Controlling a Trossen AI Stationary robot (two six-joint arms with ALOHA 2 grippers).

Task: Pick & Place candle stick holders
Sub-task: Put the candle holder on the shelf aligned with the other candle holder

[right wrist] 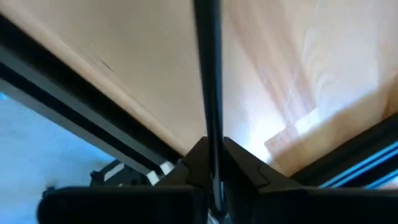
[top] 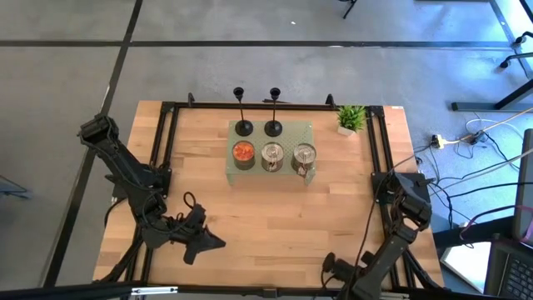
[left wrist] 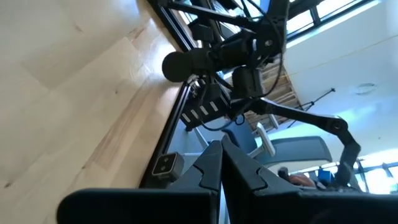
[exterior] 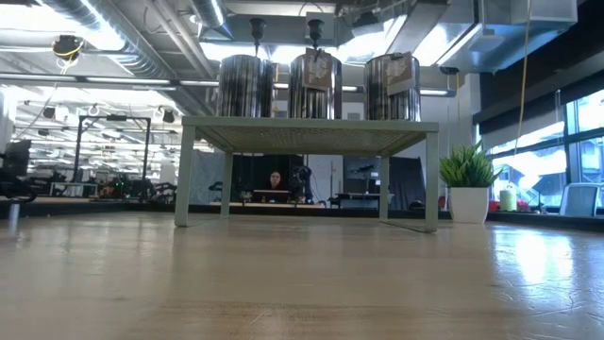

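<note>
Standing upright on the far edge of the pale green stand (top: 310, 129), two black candle stick holders (top: 242, 127) (top: 273, 127) point their thin stems straight up, bases side by side behind three tin cans (top: 272, 156) that line the stand's near edge. A third candle stick holder (right wrist: 210, 74) shows in the right wrist view, where its long dark stem runs lengthwise out from between the fingers of the right gripper (right wrist: 213, 165), which are clamped together on it, at the near right corner of the worktop (top: 275, 225). The left gripper (left wrist: 221, 163) rests near the near left corner with its fingers pressed together on nothing. The stand sits toward the far middle of the light wooden worktop, framed by black rails, with a small potted plant (top: 351, 119) at the far right corner. Beyond lies grey floor, and the low view shows an open workshop with ceiling ducts and a person seated far behind.
</note>
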